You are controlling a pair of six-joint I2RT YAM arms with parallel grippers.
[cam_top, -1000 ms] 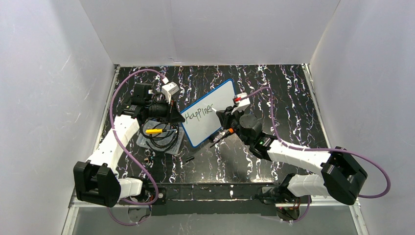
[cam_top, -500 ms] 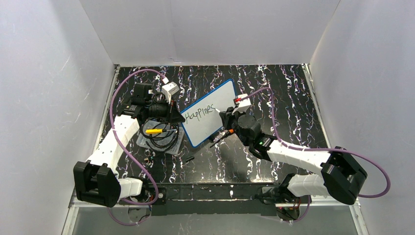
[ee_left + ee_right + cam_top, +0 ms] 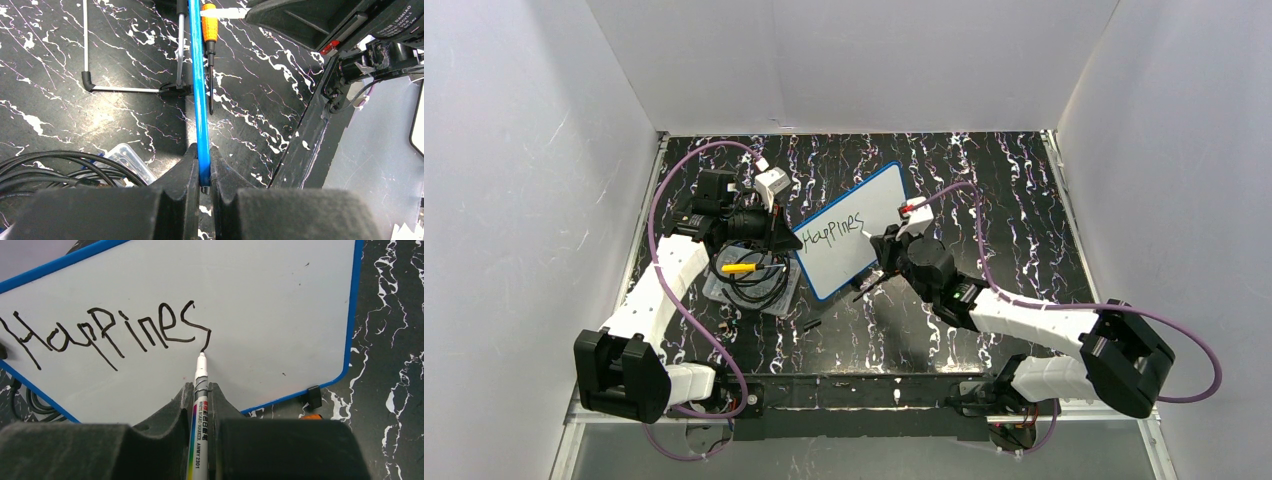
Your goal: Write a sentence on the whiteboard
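The right gripper (image 3: 200, 390) is clenched on a marker (image 3: 201, 372), whose tip touches the whiteboard (image 3: 270, 295) at the tail of the last letter. The left gripper (image 3: 201, 167) pinches the board's thin blue rim. The white, round-cornered board sits slanted near the middle of the table (image 3: 1004, 200). The sentence (image 3: 107, 332) on it, in black handwriting, reads "Happines".

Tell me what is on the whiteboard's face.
Visible: the unfinished sentence, roughly "Happines", with the marker tip touching the whiteboard at the last stroke's end. The right gripper covers the board's near strip; anything there is hidden.
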